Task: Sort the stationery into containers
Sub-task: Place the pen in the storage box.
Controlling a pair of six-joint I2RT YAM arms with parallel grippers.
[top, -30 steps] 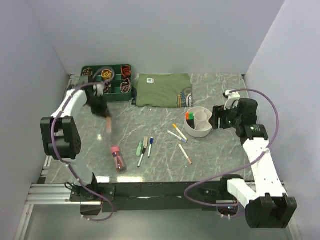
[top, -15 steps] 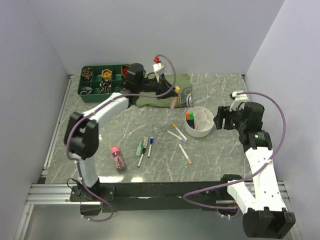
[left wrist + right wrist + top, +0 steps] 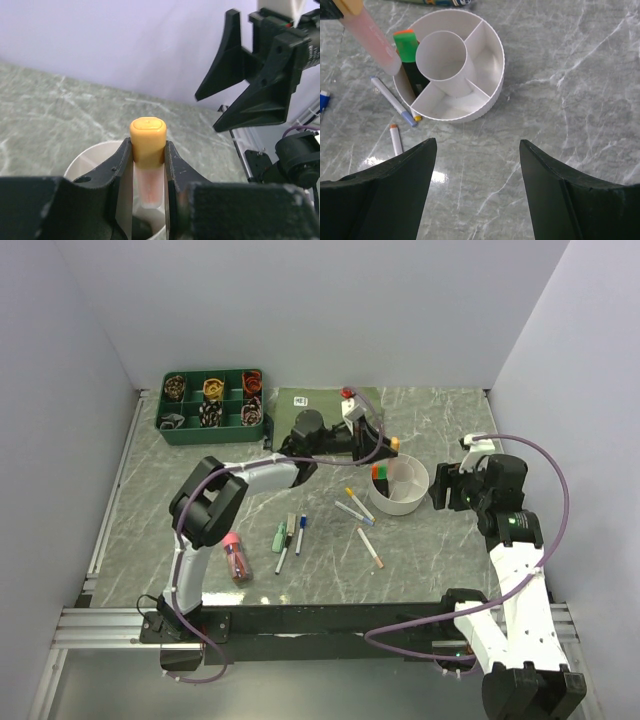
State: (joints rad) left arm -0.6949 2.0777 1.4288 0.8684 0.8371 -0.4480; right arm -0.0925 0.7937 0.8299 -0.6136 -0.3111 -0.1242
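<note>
My left gripper [image 3: 148,150] is shut on a pink highlighter with an orange cap [image 3: 148,135], held upright over the left side of the white round organiser [image 3: 398,508]. From above, this gripper [image 3: 386,447] hangs at the organiser's back left edge. One ring compartment holds a dark highlighter with a green cap and one with an orange cap beside it. My right gripper [image 3: 476,145] stands open over bare table just right of the organiser [image 3: 470,116]. Several pens [image 3: 360,504] lie loose left of it, with a green marker [image 3: 279,536] and a pink-capped tube [image 3: 235,555] further left.
A green divided tray [image 3: 212,405] with small items stands at the back left. A folded olive cloth [image 3: 330,410] lies at the back, partly under my left arm. Side walls close in the table left and right.
My left arm has swept from the green tray at the back left across to the organiser, carrying the highlighter. The right arm has barely moved.
</note>
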